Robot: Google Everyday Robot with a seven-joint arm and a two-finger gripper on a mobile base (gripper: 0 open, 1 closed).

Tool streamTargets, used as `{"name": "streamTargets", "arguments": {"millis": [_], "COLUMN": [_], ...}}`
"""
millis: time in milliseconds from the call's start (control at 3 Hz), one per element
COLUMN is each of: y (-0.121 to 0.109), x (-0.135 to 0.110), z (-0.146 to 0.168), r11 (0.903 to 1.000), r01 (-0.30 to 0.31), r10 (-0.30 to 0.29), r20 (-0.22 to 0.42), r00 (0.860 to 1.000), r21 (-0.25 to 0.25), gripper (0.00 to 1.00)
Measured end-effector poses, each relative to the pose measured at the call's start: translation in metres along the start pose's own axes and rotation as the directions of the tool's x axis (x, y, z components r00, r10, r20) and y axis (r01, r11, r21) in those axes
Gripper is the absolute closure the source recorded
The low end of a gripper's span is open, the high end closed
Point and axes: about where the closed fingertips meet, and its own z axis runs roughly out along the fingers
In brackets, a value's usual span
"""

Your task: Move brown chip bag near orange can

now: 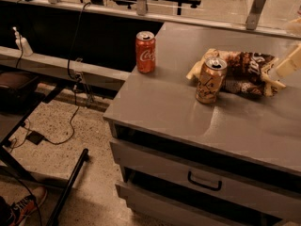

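The brown chip bag [244, 69] lies flat on the grey counter [178, 112], right behind the orange can [210, 80] and touching or almost touching it. The can stands upright in front of the bag's left half. My gripper [291, 46] is at the right edge of the view, just beyond the bag's right end. Its cream fingers [288, 64] stand apart and hold nothing; the lower one is close to the bag's cream end.
A red Coca-Cola can [145, 52] stands upright near the counter's left edge. Drawers with a dark handle [204, 182] sit under the counter. To the left are a lower shelf with a white bottle [21, 41], cables on the floor, and a shoe [28, 204].
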Motion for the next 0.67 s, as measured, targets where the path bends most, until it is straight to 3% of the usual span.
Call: {"name": "streamTargets", "arguments": {"millis": [333,667], "y": [-0.0141,-0.0141], "x": [0.0121,0.0121], "z": [-0.0291,-0.0291], "r11": [0.9972,0.9972], "r01": [0.009,0.009], "r10": [-0.008,-0.008], "r20": [-0.007,-0.007], "r00": [1.0,1.0], "r21": [0.074,0.074], "gripper": [0.0,0.0]}}
